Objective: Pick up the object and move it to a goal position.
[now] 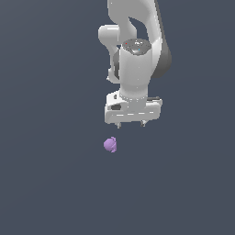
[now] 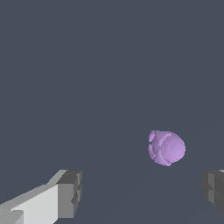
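The object is a small light-purple lumpy blob (image 1: 110, 145) lying on the dark grey floor. It also shows in the wrist view (image 2: 166, 148). My white gripper (image 1: 131, 124) hangs above it and a little toward the exterior view's right, not touching it. Its jaws stand wide apart and hold nothing. In the wrist view the two grey fingertips (image 2: 70, 194) frame the gripper's gap (image 2: 142, 192). The blob lies just beyond that gap, nearer the other fingertip (image 2: 213, 189). No goal marker is visible.
The floor (image 1: 46, 183) is a plain dark grey surface. The white arm (image 1: 135, 50) rises behind the gripper.
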You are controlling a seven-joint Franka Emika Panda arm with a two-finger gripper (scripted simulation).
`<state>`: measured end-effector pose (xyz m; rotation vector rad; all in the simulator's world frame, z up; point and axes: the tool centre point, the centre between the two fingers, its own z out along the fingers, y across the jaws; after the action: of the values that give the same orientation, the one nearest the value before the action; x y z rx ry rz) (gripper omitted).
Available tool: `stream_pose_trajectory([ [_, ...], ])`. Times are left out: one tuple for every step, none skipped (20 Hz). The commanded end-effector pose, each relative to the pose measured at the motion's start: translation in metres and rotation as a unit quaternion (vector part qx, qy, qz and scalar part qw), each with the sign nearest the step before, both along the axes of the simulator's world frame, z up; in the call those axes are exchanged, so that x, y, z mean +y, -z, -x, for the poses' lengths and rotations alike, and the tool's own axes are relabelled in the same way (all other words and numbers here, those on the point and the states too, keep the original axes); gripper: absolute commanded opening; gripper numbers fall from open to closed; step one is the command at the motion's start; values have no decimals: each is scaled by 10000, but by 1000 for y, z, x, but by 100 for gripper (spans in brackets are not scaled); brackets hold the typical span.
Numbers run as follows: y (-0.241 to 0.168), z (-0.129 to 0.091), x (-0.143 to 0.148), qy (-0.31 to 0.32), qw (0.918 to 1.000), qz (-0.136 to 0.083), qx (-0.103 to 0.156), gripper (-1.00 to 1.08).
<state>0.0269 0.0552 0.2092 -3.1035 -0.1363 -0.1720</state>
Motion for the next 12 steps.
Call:
stream_pose_trajectory([
  [5,0,-4,22,10000,8,26,100],
  [8,-1,-7,31,10000,11,40,100],
  [11,-1,-9,41,10000,16,56,100],
  [16,-2,-13,53,10000,20,75,100],
  [20,-3,-16,67,9999,26,97,100],
  [26,-3,-21,84,9999,33,122,100],
  [32,-4,-26,103,9998,41,152,100],
  [39,-4,-31,124,9997,51,184,100],
  [47,-5,-37,146,9996,61,218,100],
  [55,-5,-44,170,9995,71,256,100],
  [64,-5,-50,194,9993,83,296,100],
  [72,-5,-57,217,9992,94,333,100],
])
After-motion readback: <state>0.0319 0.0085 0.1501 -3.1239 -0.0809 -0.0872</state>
